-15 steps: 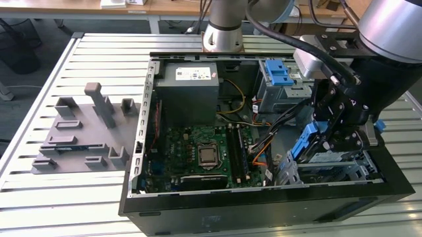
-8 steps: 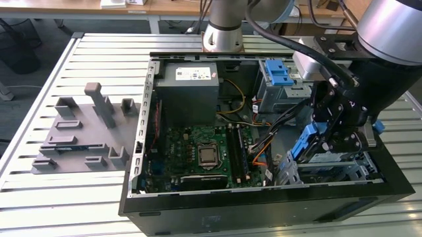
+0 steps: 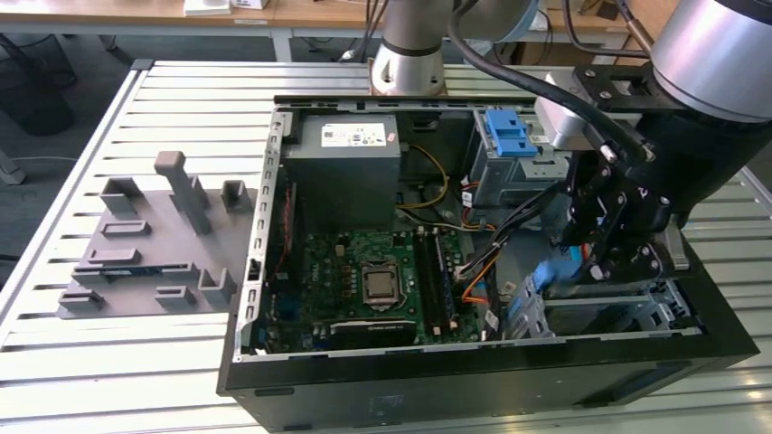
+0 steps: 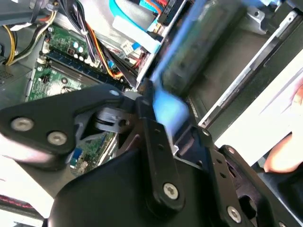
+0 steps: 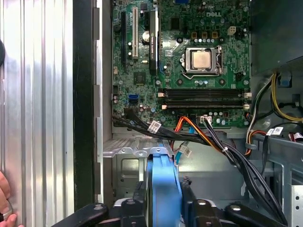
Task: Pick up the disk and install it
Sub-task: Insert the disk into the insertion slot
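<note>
Over the drive bay (image 3: 603, 307) at the corner of the open computer case (image 3: 483, 380), toward the exterior view's right, the claw (image 3: 603, 258) hangs with its fingers on either side of the disk (image 3: 565, 276). From this view the disk shows as a patch of blue between the black linkages, standing on edge just above the grey metal cage. In the first wrist view the claw (image 5: 163, 201) has the blue carrier of the disk (image 5: 162, 184) between its fingers, the blue edge pointing toward the floor of the bay (image 5: 213, 175). In the second wrist view the disk (image 4: 199, 42) appears blurred, a blue frame around a dark grey body, rising away from the claw (image 4: 165, 118) and tilted over the silver bay rails.

Beside the bay lies the green motherboard (image 3: 374, 271), its processor seen clearly in the first wrist view. A bundle of black, orange and red cables (image 5: 213, 142) runs between board and bay. Farther back in the case sits the grey power-supply box (image 3: 343, 167), and near it a blue plastic latch (image 3: 507, 134) on the upper cage.

The case rests on a slatted metal desk (image 3: 145, 362). On the exterior view's left a grey moulded fixture (image 3: 151, 244) lies on the desk, well apart from the case. Part of a person's hand (image 4: 286, 151) shows at the edge in the second wrist view.
</note>
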Controlling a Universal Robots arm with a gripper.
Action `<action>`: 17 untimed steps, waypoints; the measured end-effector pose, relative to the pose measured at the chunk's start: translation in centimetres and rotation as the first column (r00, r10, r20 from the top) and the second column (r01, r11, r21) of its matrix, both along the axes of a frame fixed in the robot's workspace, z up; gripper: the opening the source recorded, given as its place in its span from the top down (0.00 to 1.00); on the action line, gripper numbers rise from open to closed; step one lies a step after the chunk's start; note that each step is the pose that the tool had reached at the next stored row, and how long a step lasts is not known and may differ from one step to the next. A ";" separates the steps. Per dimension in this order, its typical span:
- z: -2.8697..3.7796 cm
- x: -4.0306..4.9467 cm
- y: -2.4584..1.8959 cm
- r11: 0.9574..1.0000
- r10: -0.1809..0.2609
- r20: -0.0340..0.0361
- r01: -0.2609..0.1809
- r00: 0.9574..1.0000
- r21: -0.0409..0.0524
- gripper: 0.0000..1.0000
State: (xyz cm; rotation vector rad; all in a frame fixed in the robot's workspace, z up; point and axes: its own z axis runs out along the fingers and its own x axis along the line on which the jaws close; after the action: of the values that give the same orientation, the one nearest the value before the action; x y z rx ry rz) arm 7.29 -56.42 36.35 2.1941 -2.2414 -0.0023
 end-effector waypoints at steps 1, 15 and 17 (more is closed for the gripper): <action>0.00 0.00 0.00 1.000 0.000 0.000 0.000 1.000 0.000 0.57; -0.02 0.00 0.00 1.000 0.000 0.000 0.000 1.000 0.000 0.76; -0.02 0.00 0.00 1.000 0.000 0.000 0.000 1.000 0.000 0.87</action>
State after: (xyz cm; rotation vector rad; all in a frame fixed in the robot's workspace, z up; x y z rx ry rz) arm 7.29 -56.42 36.34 2.1940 -2.2414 -0.0024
